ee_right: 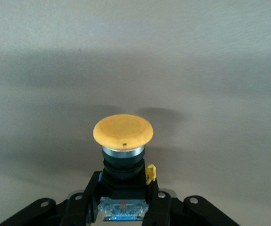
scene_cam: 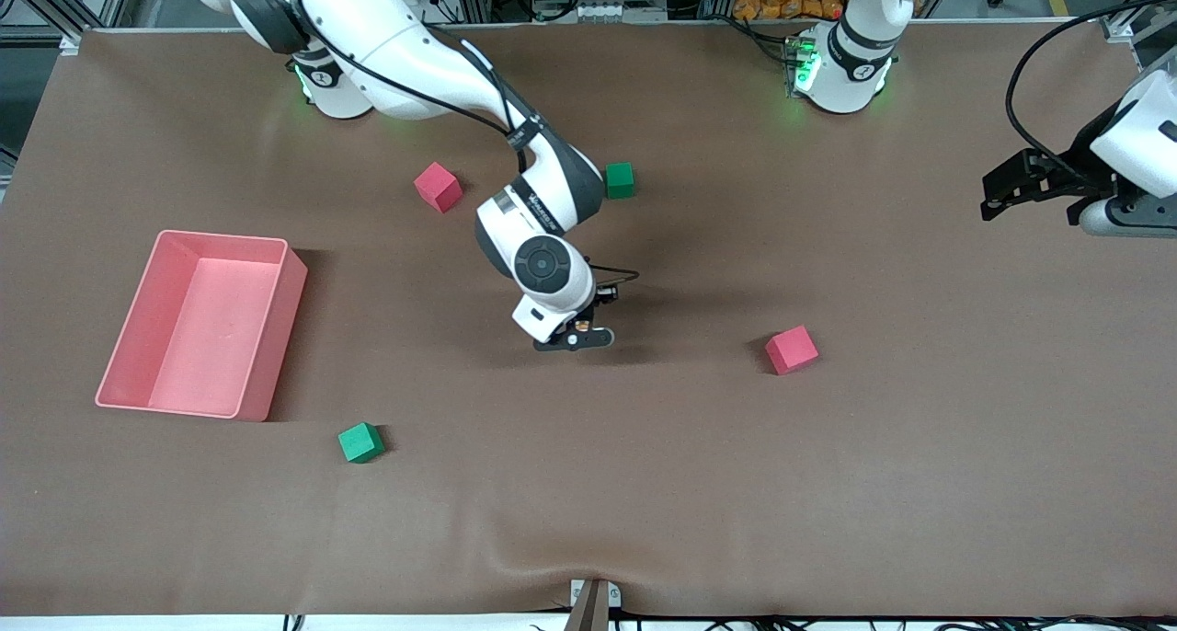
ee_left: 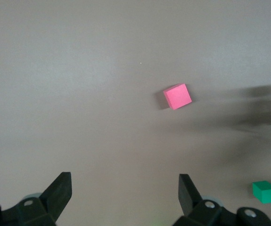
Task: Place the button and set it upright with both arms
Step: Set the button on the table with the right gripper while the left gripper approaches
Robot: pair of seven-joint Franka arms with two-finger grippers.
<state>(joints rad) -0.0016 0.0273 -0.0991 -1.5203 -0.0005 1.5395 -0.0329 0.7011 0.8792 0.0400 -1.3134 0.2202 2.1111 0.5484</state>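
One of the two arms carries the work at present. The right gripper [scene_cam: 577, 338] is pressed together on the black body of the button [ee_right: 123, 133], whose orange cap tilts toward the wrist camera, over the brown table cover [scene_cam: 644, 484] near mid-table. Taking the pink bin [scene_cam: 267, 355] as landmark, the held button is well apart from it, toward the left arm's end of the table. In the front view the gripper sits low above the cloth; whether the button touches it cannot be told.

The left gripper [ee_left: 126, 195] waits with its fingers spread and nothing between them, high at its own end of the table, farthest from the bin.

Judgement: the pick-up is done. Setting the button down, righting it cap-up and releasing remain. The left arm's share has not begun.

Red and green foam cubes lie scattered, none near the right gripper.
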